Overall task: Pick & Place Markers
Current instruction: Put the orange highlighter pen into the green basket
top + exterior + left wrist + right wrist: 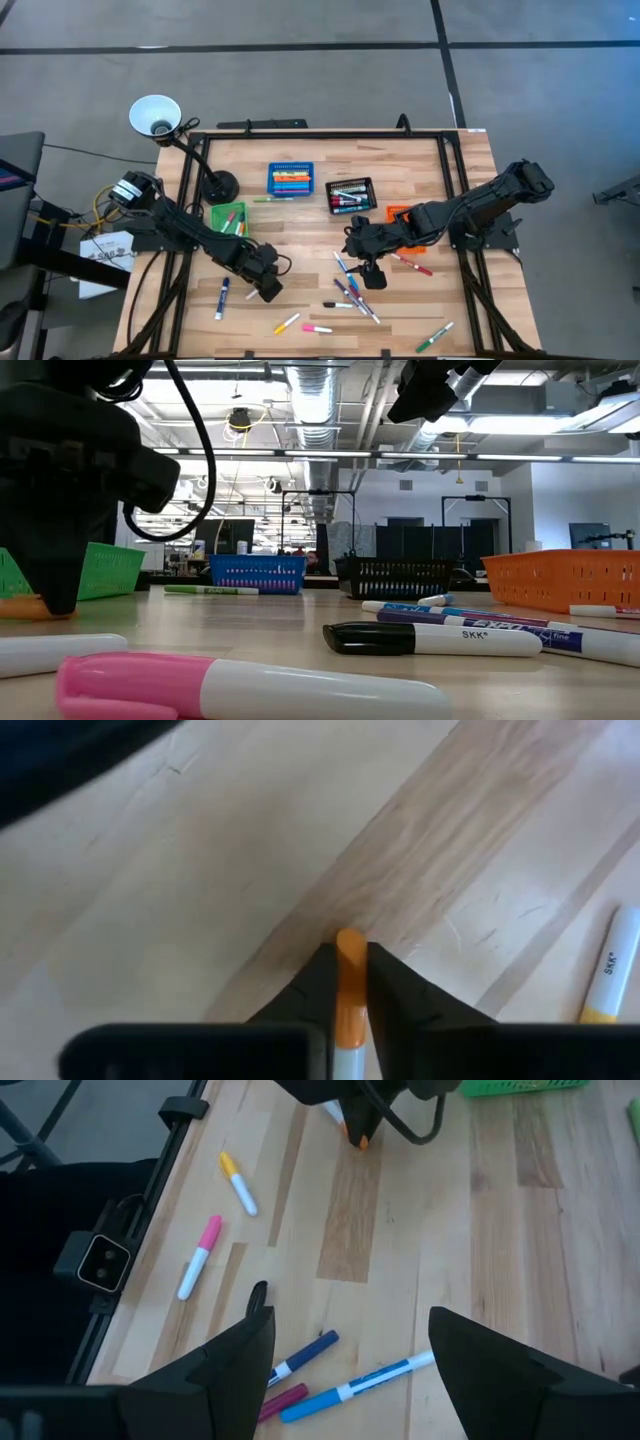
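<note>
Several markers [352, 292] lie loose on the wooden table, most of them near its middle and near edge. A pink-capped one [200, 685] and a black-capped one [430, 638] lie closest in the low view. My left gripper [268, 290] is low over the table's left half, shut on an orange-capped marker [349, 982]. My right gripper [372, 277] hangs open above the middle cluster, its fingers [250, 1345] spread over two blue markers [350, 1385] and touching none. My left gripper pinches the orange-capped marker between its two fingers [318, 982], on the cap [349, 1005] near where it meets the white barrel. The fingers grip across the marker, pointing almost straight down. The cap's tip [349, 942] sticks out beside the fingertips, at or just above the tabletop.
Four small bins stand along the far half of the table: green [228, 217], blue [291, 180], black [350, 195], orange [400, 214]. A lamp stands on its base [218, 186] at the far left. A dark frame rail [452, 160] runs round the table. Bare wood lies between the two grippers.
</note>
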